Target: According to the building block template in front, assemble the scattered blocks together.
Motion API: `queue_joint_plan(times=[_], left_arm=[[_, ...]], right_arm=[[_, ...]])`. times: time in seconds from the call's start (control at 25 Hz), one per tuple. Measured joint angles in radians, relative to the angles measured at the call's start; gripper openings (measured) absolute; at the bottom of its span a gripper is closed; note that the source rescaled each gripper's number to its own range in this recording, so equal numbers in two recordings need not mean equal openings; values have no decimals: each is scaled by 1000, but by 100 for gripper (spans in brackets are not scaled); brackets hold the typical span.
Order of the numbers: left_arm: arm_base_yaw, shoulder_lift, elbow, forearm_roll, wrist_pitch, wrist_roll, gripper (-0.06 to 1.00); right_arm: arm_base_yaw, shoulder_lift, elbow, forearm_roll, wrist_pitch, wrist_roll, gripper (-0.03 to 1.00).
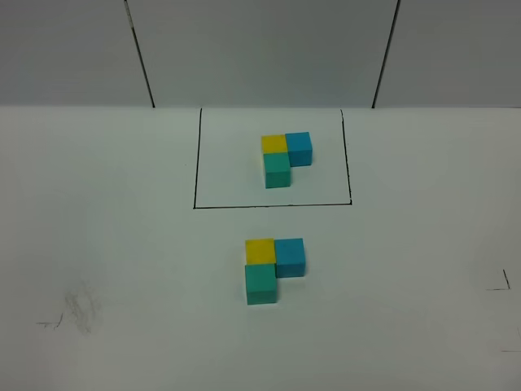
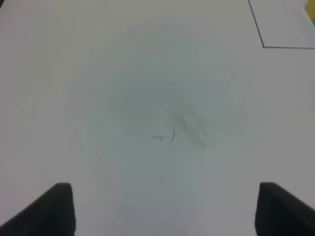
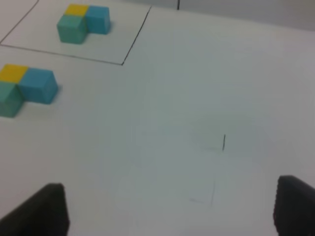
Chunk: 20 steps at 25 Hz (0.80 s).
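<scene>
The template sits inside a thin black rectangle (image 1: 272, 204): a yellow cube (image 1: 274, 143), a blue cube (image 1: 299, 147) and a teal-green cube (image 1: 278, 170) joined in an L. It also shows in the right wrist view (image 3: 81, 23). In front of it the three unframed cubes stand joined in the same L: yellow (image 1: 260, 250), blue (image 1: 290, 256), teal-green (image 1: 261, 284). They show in the right wrist view at the edge (image 3: 27, 88). Neither arm shows in the high view. My left gripper (image 2: 165, 209) and right gripper (image 3: 170, 209) are open and empty over bare table.
The white table (image 1: 122, 244) carries faint pencil marks at the front left (image 1: 77, 309) and small corner marks at the right (image 1: 501, 283). A grey panelled wall (image 1: 260, 49) stands behind the table.
</scene>
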Motion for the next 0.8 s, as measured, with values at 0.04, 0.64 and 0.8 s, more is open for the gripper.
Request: queue_joint_plan(times=[0.04, 0.64, 0.8], left_arm=[[0, 0, 0, 0, 0, 0, 74], [0, 0, 0, 0, 0, 0, 74], [0, 0, 0, 0, 0, 0, 74]], right_arm=[[0, 0, 5, 11, 9, -8, 78], [-75, 0, 6, 81, 14, -25, 78], [-142, 0, 6, 85, 14, -25, 78]])
